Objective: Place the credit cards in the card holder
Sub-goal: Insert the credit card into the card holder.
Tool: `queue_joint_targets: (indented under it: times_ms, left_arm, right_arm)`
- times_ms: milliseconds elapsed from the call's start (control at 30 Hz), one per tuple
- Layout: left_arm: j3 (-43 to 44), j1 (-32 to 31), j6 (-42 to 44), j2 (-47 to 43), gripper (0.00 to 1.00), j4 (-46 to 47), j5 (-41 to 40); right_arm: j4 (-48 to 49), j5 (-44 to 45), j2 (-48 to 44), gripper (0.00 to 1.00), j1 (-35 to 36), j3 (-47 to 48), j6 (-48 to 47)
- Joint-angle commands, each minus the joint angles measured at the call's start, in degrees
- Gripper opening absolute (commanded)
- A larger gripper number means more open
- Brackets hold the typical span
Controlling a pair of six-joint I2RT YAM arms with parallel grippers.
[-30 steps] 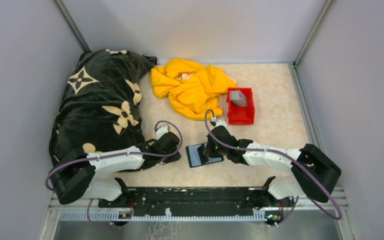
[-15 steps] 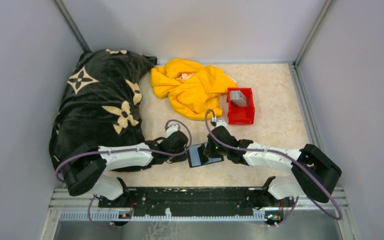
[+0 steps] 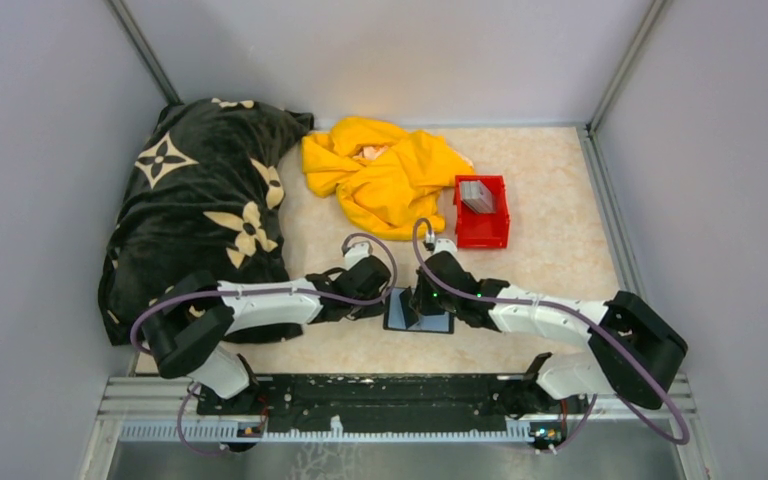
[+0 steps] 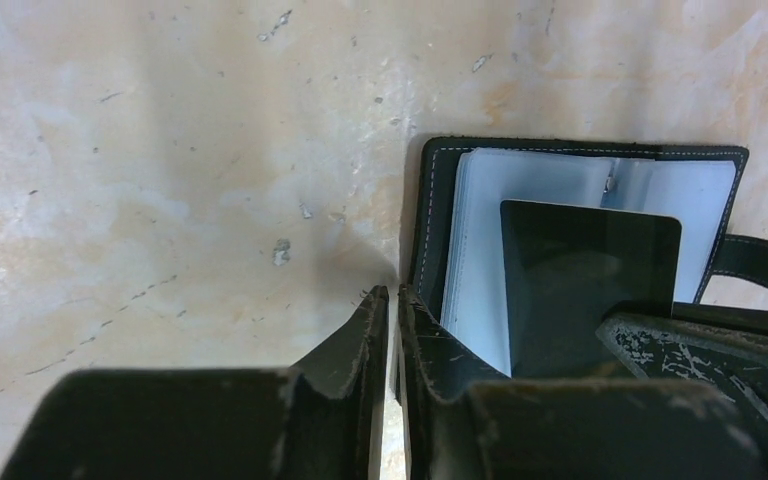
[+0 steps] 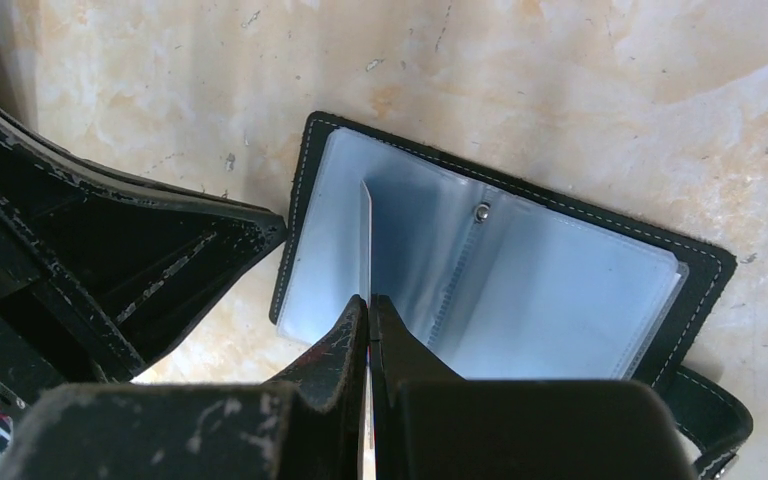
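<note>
**A:** Which step is shown here?

**B:** Insertion of a single card. The right hand (image 5: 368, 303) is clenched on one credit card (image 4: 590, 272). It holds the card upright on its edge over the open card holder (image 5: 560, 290), on the page nearer the left hand (image 4: 392, 297). Whether the card's lower edge has entered a slot cannot be told.

**A:** And the left hand?

**B:** It sits at the holder's outer border, its jaws a thin slit apart. Whether they pinch the stitched cover edge cannot be told.

**A:** Where is the holder, and how does it look?

**B:** It lies flat and spread open on the tabletop (image 3: 560, 262), between the two hands. The cover is black with pale stitching. Inside are translucent grey-blue sleeves (image 5: 580, 300), and a snap tab (image 4: 760, 265) trails from one side.

**A:** What does the next move call for?

**B:** Probably finding a sleeve mouth with the card's leading edge and sliding it in while the holder is braced against skating. The soft sleeves may buckle. The remaining credit cards (image 3: 477, 195) lie in the red bin (image 3: 483, 236), well apart.
</note>
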Motion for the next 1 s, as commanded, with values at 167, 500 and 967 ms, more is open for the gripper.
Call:
queue_joint_targets:
  times_ms: [167,500,967]
  left_arm:
    - [-2.18,-0.91,-0.78,5.23,0.16,-6.45,1.59]
    - [-2.82,-1.39,-1.58,5.52,0.16,-6.54,1.64]
    - [-3.55,-1.82,-1.74,5.1,0.16,-6.39,1.44]
  right_arm:
    - [-2.64,5.02,-6.0,0.0,0.59,-0.83,-0.28]
    - [-4.6,8.54,-13.85,0.0,-0.15,-5.12,4.11]
    - [-0.32,6.08,-16.1,0.0,-3.05,-11.46,10.82]
